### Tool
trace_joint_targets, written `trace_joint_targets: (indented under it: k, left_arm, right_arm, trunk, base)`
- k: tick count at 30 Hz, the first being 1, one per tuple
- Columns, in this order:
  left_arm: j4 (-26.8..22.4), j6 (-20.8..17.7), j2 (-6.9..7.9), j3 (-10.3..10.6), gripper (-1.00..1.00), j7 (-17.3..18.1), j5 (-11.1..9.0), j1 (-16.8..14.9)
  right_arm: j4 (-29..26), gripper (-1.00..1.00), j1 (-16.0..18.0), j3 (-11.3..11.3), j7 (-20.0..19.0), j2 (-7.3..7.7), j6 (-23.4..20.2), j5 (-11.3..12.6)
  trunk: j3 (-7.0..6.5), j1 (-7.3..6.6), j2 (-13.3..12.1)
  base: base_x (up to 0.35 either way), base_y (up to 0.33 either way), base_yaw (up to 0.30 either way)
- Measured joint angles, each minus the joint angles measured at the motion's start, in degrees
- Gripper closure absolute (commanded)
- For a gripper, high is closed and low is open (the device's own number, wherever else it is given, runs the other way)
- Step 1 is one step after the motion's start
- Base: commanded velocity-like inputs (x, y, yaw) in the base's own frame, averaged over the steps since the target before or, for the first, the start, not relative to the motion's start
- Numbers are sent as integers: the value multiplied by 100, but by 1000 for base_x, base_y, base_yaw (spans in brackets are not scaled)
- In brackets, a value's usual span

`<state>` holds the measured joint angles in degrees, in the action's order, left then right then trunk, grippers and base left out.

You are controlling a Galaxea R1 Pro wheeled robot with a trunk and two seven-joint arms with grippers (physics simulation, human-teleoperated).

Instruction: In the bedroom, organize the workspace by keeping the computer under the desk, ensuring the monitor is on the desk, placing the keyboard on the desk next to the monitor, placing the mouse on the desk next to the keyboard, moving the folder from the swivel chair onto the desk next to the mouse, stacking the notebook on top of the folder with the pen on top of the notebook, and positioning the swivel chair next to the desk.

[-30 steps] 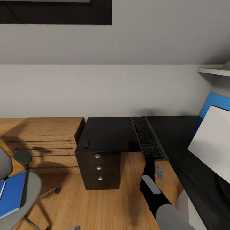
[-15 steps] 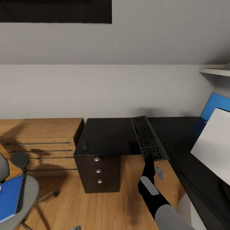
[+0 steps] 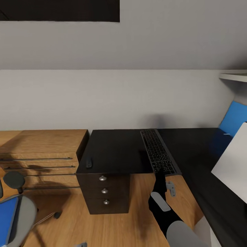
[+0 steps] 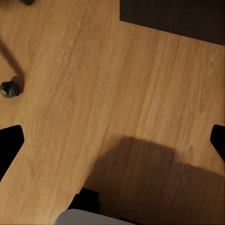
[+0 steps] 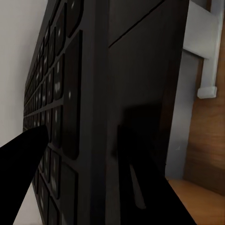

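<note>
Now the whole head view has spread outward a touch over the last second, so I read that as my moving forward, not the furniture moving: the swivel chair [image 3: 17, 219] with the blue folder [image 3: 7, 219] on its seat has drifted toward the left edge, and less of the monitor [image 3: 233, 161] shows at the right. The keyboard [image 3: 158, 151] moves with me above the worktop [image 3: 116, 151], held lengthwise with its near end at the front edge. My right claw [image 3: 160, 173] stays clamped on that near end; in the right wrist view the two dark fingers [image 5: 23, 159] straddle the keyboard [image 5: 56, 117], one over the keys and one beneath. To me that means the keyboard is still held up and I must lower it before I let go.

The left claw [image 4: 112, 140] hangs spread wide over bare floor, holding nothing.

The mouse [image 3: 89, 162] sits at the worktop's near left corner, close to the edge and well apart from the keyboard, so it needs shifting right. Between them the black top is open. The keyboard's near end overhangs slightly, I judge; carrying it farther in would be safer. The dresser [image 3: 41, 147] butts against the worktop's left side.
</note>
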<state>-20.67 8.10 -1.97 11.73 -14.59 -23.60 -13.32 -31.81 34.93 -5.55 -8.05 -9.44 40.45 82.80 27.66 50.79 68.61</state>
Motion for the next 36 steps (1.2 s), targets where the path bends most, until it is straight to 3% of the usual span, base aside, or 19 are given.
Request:
trace_joint_targets:
  k: [7, 11, 15, 36]
  left_arm:
    - [0, 0, 0, 0, -100, 1, -1, 0]
    - [-13, -4, 0, 16, -100, 8, -6, 0]
    - [-49, -7, 0, 24, -100, -10, -19, 0]
    - [-61, -15, -44, 18, -100, -14, -26, 0]
  right_arm:
    - [11, 100, 0, 4, 87, 1, -5, 4]
    - [11, 100, 0, 11, 509, 7, -8, 15]
    - [7, 100, 1, 17, 639, 8, -9, -5]
    - [1, 100, 1, 25, 673, 8, -10, 2]
  trunk:
    - [0, 2, 0]
    - [0, 3, -1]
    - [0, 3, -1]
    - [377, 463, 841]
  base:
    - [152, 0, 0]
    - [27, 0, 0]
    - [5, 0, 0]
    - [0, 0, 0]
